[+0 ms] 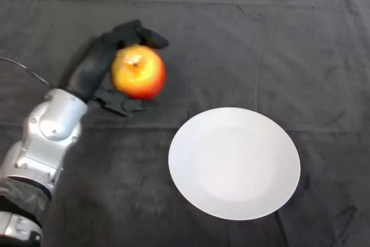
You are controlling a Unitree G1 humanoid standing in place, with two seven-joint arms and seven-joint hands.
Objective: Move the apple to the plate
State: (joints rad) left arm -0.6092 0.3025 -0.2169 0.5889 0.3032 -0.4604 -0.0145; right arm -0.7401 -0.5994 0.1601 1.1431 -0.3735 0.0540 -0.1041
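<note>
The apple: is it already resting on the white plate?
No. The apple sits in the curled left hand, up and to the left of the plate, which holds nothing.

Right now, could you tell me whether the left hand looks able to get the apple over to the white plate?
Probably yes. The left hand is curled round the apple, and only bare dark cloth lies between it and the white plate to its right.
</note>
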